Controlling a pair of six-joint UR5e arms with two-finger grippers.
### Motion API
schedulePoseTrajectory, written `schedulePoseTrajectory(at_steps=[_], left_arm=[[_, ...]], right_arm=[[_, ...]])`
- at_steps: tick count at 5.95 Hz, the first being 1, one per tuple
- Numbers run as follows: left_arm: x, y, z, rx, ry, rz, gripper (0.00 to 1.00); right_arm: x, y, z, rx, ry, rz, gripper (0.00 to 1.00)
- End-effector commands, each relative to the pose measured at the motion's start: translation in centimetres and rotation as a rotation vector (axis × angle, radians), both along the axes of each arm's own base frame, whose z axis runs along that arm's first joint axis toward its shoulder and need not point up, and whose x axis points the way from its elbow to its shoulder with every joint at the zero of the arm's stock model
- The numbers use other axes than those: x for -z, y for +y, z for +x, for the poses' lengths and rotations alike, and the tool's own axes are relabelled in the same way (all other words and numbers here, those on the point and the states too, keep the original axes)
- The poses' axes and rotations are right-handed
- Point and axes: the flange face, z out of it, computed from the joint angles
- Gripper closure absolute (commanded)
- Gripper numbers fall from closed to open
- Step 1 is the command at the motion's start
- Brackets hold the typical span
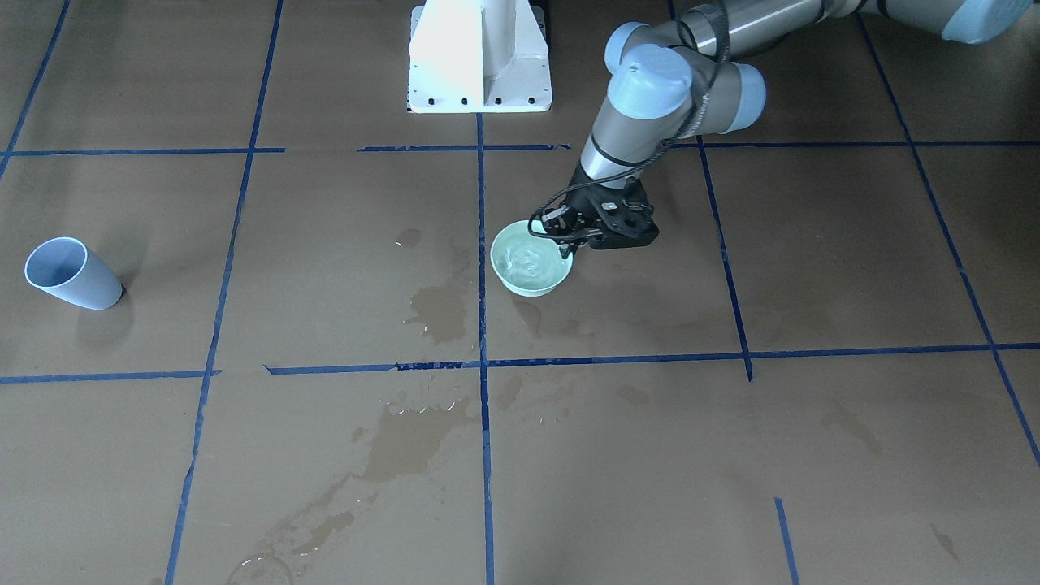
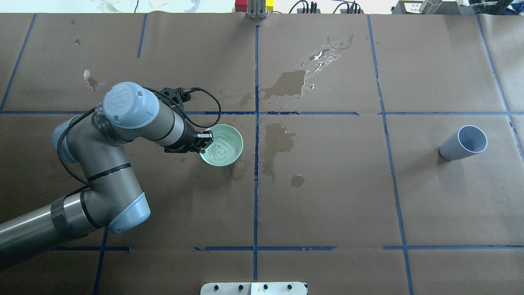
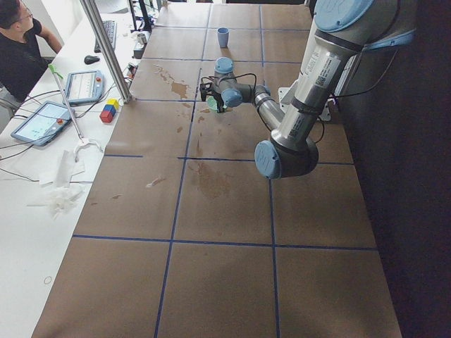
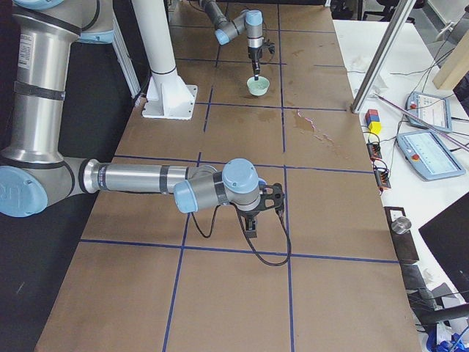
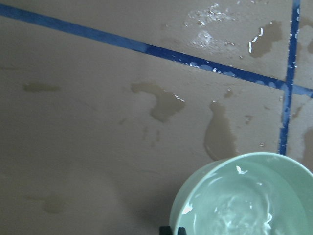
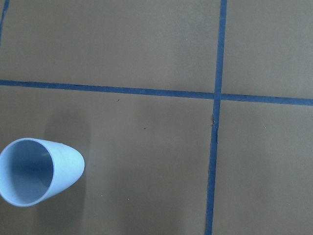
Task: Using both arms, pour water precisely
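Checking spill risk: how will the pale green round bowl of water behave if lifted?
The pale green round bowl probably feels heavy for its size: water ripples inside. Pinched at one rim edge by the left gripper, it may tilt and slosh. Wet patches on the brown paper suggest it could slide.

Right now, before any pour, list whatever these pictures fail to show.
Right gripper: shows only in the exterior right view, small and side-on; open or shut cannot be told.
Left gripper at the bowl rim: fingertips cut off by the left wrist view's bottom edge; grip unclear.
Cup: clipped by the right wrist view's left edge.
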Motion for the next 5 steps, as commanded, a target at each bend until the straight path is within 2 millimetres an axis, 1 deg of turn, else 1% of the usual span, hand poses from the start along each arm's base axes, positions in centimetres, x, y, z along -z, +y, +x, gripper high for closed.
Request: schedulePoseTrajectory(at_steps=[1, 2, 3, 4, 5], left_arm=[[-4.8, -1.6, -5.5, -0.061, 0.006, 0.016, 1.00], [-9.3, -1.4, -8.8, -0.059, 0.032, 0.051, 1.00], [-12.5, -1.7, -12.4, -0.077, 0.053, 0.060, 1.00], [-16.0, -2.0, -16.5, -0.119, 0.030, 0.085, 1.00], [-19.0, -2.1, -19.9, -0.140, -0.001, 0.116, 1.00]], right_arm=[[0.4, 0.5, 0.0, 0.002, 0.000, 0.008, 0.00], [0.6, 0.5, 0.0, 0.001, -0.001, 0.011, 0.00], [0.7, 0.4, 0.0, 0.001, -0.001, 0.014, 0.00], [0.8, 0.4, 0.0, 0.001, -0.001, 0.017, 0.00], [1.0, 0.4, 0.0, 0.001, -0.001, 0.020, 0.00]])
